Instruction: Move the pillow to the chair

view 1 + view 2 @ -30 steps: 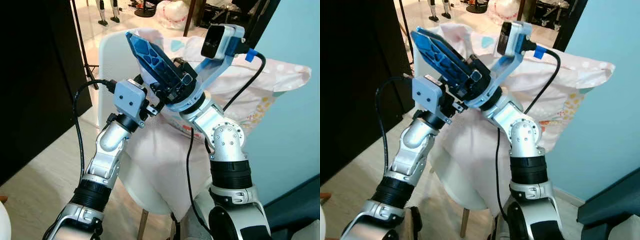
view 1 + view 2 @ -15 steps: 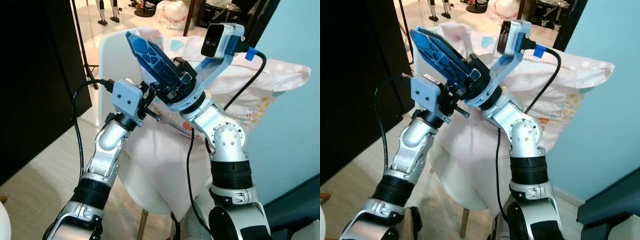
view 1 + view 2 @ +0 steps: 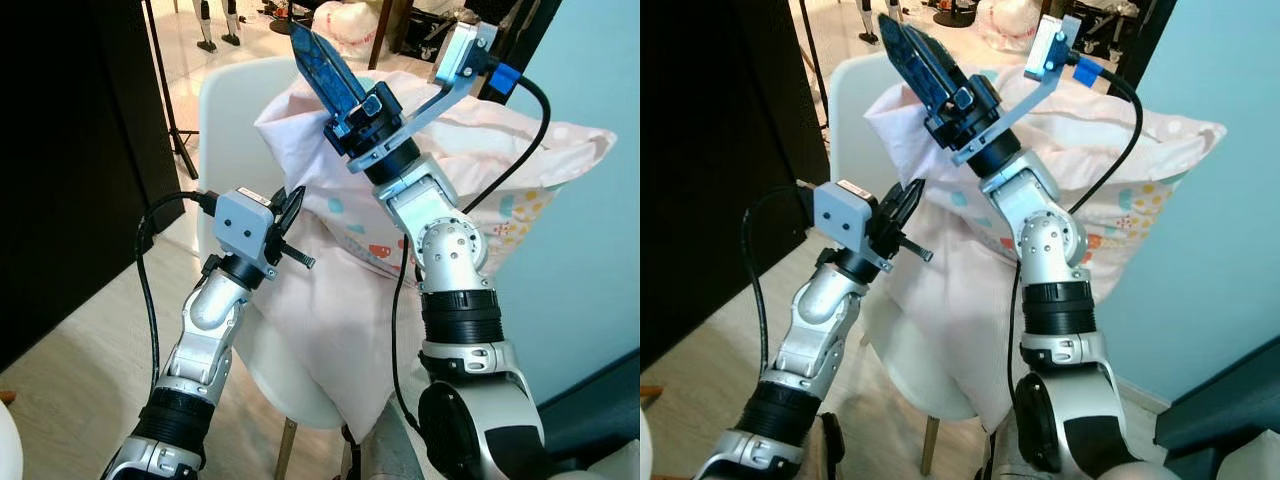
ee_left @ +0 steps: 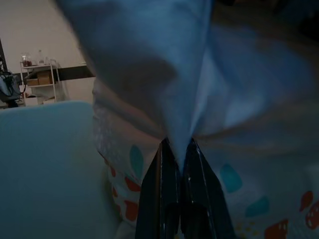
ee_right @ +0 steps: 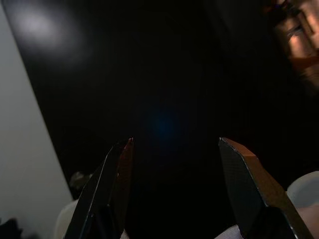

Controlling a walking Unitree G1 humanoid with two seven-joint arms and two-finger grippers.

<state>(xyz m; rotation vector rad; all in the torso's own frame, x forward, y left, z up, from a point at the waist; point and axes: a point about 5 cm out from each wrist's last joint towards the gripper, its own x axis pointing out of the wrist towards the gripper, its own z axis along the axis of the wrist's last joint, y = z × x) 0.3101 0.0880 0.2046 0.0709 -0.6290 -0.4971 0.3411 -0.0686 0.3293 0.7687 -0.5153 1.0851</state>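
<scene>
Pillow point(image 3: 340, 300) hides chair point(image 3: 232, 120) seat — left tool point(image 4: 178, 149) (pinching).

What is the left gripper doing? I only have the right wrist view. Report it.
Observer: The left gripper is shut on a fold of the pillow cover.
Operator: Give me the pillow's position.
Observer: It leans against the white chair backrest and hangs down over the seat front.
Operator: Tell me where my right gripper sits.
Observer: The right gripper is raised above the pillow's top edge, pointing up and away from it.
</scene>
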